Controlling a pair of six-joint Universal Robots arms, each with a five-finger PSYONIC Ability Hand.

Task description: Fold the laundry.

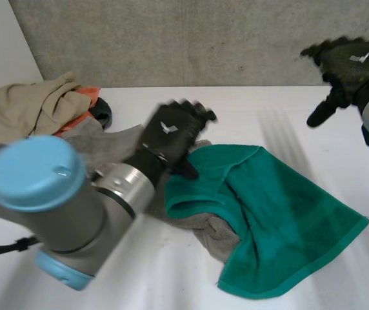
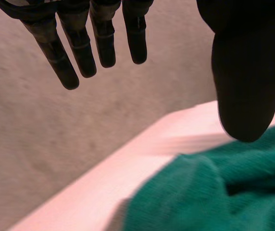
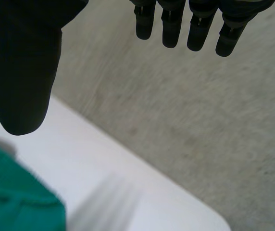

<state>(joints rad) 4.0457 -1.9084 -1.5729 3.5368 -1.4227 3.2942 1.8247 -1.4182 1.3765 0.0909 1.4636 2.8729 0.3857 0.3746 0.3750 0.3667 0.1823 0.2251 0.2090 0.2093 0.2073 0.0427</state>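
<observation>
Left arm's (image 1: 39, 194) robot hand (image 1: 173, 134), fingers (image 2: 81, 50) straight, above towel (image 1: 288, 219).

Crumpled teal terry towel (image 1: 288, 219) lies centre-right on the white table (image 1: 171, 284); grey cloth (image 1: 217, 236) under its left edge; beige-and-orange garment pile (image 1: 36, 106) far left.

Black left hand (image 1: 171, 132), light-blue cap (image 1: 33, 171)

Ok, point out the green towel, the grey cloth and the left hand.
green towel (image 1: 288, 213), head view, middle of its flat part.
grey cloth (image 1: 218, 236), head view, part poking from under the towel.
left hand (image 1: 171, 134), head view, back of the hand.
</observation>
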